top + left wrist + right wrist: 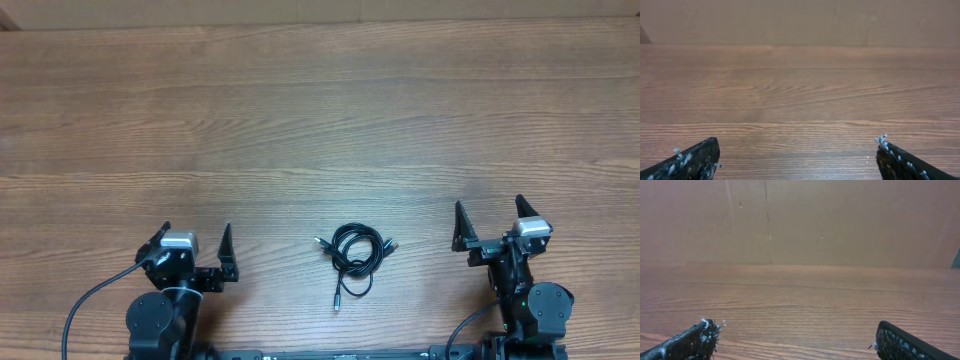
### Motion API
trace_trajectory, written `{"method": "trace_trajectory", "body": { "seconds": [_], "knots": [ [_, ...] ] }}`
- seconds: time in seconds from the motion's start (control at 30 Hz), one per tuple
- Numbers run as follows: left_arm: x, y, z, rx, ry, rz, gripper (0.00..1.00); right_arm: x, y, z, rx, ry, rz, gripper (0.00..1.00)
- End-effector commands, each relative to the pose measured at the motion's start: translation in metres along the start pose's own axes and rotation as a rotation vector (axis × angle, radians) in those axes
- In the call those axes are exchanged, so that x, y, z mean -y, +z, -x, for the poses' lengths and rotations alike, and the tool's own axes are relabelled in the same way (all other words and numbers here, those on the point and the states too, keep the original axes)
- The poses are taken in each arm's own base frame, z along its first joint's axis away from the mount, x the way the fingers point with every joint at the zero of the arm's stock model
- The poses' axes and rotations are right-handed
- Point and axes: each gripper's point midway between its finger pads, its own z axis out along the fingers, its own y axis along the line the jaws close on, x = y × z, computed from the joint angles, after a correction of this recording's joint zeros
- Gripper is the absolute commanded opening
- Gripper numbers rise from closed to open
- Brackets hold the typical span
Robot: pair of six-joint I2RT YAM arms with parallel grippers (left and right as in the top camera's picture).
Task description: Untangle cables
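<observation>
A: Where are the cables (356, 255) found?

B: A small coiled tangle is seen on the worktop (320, 120). The left gripper (197, 236) is stationed well to one side of it and the right gripper (489, 214) well to the other. Both are spread wide, and nothing is held.

A: How should the first grasp be made?

B: A loose tail (one trails out from the tangle's near side) is best pinched low while the coil is pinned, so that strands are drawn out, not tightened.

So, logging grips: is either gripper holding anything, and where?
Nothing is held. The left gripper and right gripper stand open, apart from the cables.
</observation>
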Motion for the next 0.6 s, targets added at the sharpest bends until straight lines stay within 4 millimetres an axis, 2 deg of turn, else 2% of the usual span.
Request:
{"method": "trace_trajectory", "body": {
  "seconds": [0.0,0.57],
  "knots": [
    [0.0063,-0.0055,0.0103,0.025,0.019,-0.035,1.00,0.0001,0.0001,-0.0018,0.004,-0.006,-0.004,1.00],
    [0.0056,0.0016,0.0012,-0.080,0.015,-0.031,1.00,0.0001,0.0001,-0.0018,0.004,-0.006,-0.004,1.00]
  ]
}}
